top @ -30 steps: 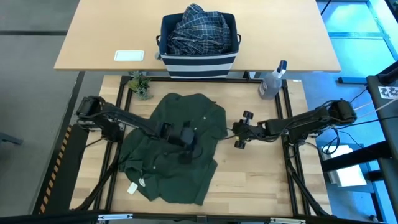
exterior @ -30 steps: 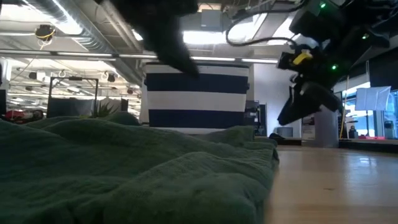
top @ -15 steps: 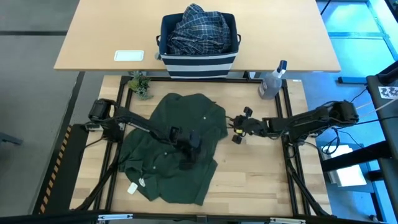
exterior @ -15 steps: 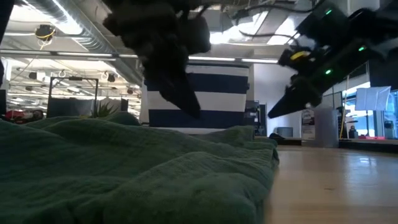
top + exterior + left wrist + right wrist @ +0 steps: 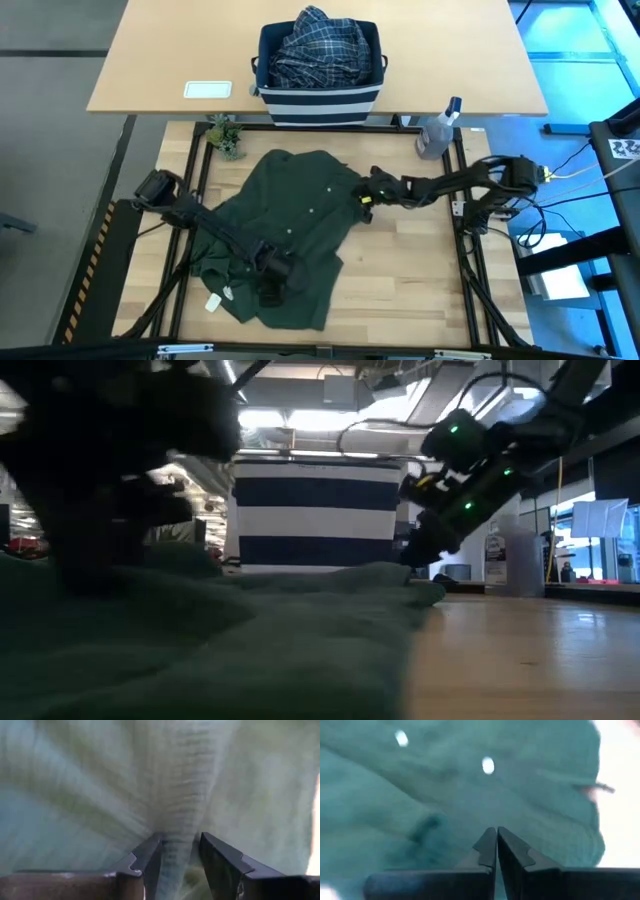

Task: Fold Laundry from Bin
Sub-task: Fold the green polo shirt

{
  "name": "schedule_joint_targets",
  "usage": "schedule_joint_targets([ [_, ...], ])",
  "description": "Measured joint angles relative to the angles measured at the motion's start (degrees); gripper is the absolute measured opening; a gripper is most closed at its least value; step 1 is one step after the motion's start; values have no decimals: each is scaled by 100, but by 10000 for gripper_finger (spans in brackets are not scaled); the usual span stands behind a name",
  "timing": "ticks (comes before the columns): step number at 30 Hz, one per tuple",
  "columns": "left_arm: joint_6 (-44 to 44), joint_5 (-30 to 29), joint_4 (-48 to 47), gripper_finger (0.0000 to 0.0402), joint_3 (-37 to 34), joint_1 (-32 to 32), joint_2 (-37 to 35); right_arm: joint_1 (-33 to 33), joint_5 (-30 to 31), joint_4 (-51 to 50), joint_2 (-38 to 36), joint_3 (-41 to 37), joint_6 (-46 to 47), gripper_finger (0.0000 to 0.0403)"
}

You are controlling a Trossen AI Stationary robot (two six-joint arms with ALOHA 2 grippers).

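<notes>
A dark olive-green garment (image 5: 290,235) is lying spread across the middle of the wooden tabletop (image 5: 420,275). The left pincer (image 5: 272,287) is sitting over the garment's lower part, toward seven o'clock, its fingers (image 5: 150,862) partly apart and squeezing a raised ridge of the green cloth between them. The right pincer (image 5: 366,196) is pressing at the garment's edge toward three o'clock, its fingers (image 5: 487,851) drawn together on the fabric. At twelve o'clock, on the farther tabletop, the striped navy bin (image 5: 318,100) is holding a blue-and-white plaid shirt (image 5: 318,45). A clear spray bottle (image 5: 438,130) is standing toward two o'clock.
</notes>
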Motion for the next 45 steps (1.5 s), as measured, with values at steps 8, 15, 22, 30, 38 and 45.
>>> schedule_joint_targets([
  [8,-460,-668,-1770,130,0,-104,0,-21,-9,-1246,236,275,224,4],
  [15,283,-1579,-2136,130,0,313,0,667,-155,-2417,-5,282,751,1],
  [22,1565,-2172,-2136,130,0,851,-2,1781,-160,-3533,-495,251,1656,1],
  [30,3538,-2880,-2202,130,0,1198,-2,2872,-51,-4542,-835,238,2863,1],
  [38,3473,-4137,-3446,130,0,1345,-8,3705,-722,-4130,-897,234,2521,1],
  [45,2838,-3948,-3481,130,50,799,-220,3746,-830,-3961,-1170,208,2205,1],
])
